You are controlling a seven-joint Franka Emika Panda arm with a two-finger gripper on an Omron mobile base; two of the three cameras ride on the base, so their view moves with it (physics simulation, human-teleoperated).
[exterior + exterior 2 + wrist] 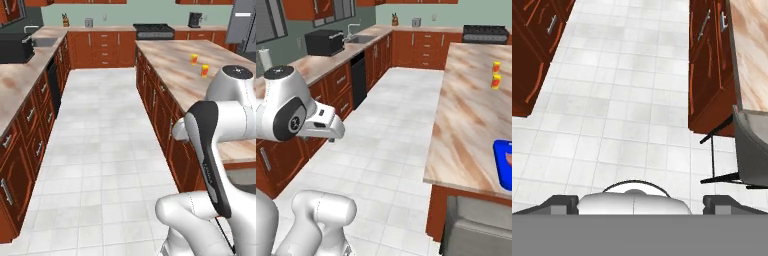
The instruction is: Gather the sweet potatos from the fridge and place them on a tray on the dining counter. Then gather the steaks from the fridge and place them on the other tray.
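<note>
Claw (634, 201), bottom edge of hand view: fingertips (559, 202) spread wide, released, nothing between them, touching nothing; white tile floor (612, 100) beneath. Blue tray (504, 165) at right edge of right base view, on the table (471, 120), a reddish patch on it. Fridge (244, 22) upper right in left base view.

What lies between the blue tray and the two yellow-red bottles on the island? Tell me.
Nothing: the right base view shows bare dining counter from blue tray to bottles.
</note>
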